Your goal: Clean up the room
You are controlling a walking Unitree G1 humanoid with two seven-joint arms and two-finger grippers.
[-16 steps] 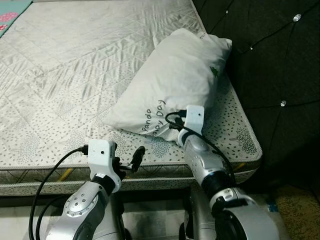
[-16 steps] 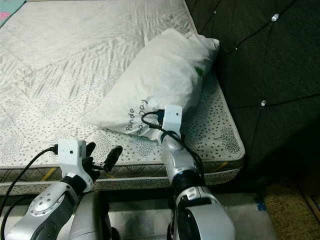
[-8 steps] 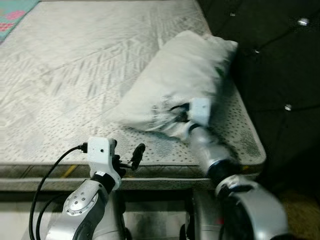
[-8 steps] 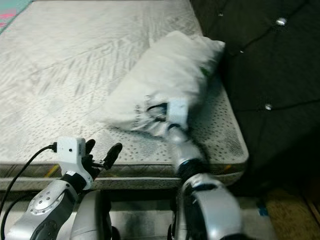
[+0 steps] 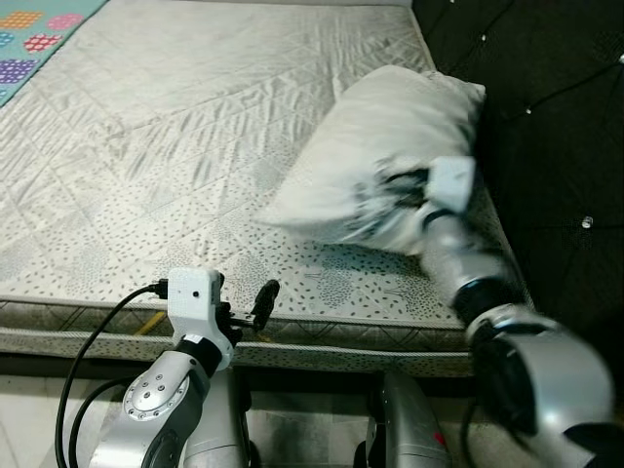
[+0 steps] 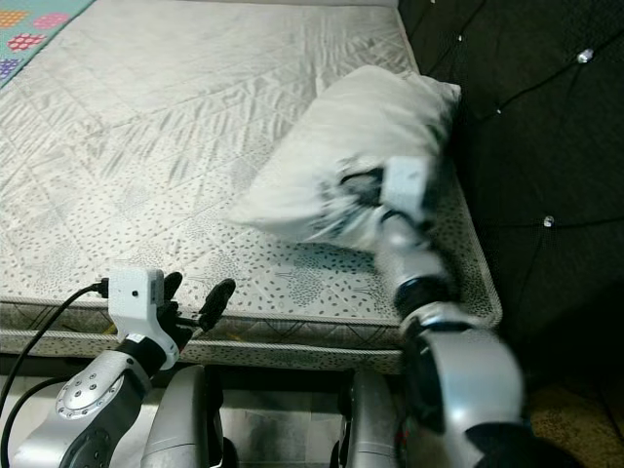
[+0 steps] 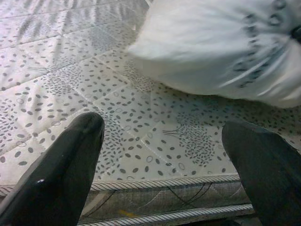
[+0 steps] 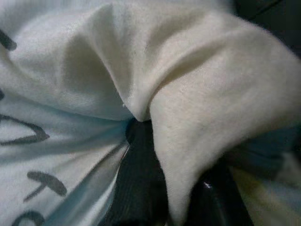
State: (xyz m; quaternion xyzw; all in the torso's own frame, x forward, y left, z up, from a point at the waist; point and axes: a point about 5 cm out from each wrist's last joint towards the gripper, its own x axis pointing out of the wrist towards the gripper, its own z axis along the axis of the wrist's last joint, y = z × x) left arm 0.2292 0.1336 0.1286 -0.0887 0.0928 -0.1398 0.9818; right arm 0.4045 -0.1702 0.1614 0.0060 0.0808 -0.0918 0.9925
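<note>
The left gripper was held low in front of the near edge of the bare, quilted grey mattress with its speckled leaf print. Its two long black fingers were seen spread wide apart with nothing between them, the piped mattress edge lying beyond the gap in the left wrist view. A black cable was seen looping from the white wrist housing down past the silver arm.

Further in, toward the right side of the mattress, the right gripper was pressed into the near end of the plump white fabric pillow with dark printed lettering. In the right wrist view a fold of the pillow cloth was seen pinched between the black fingers, so the pillow was gripped. This area was blurred in the head views.

The pillow lay slantwise, its far end close to the dark tufted headboard with shiny studs. At the far left corner a strip of teal patterned mat was visible.
</note>
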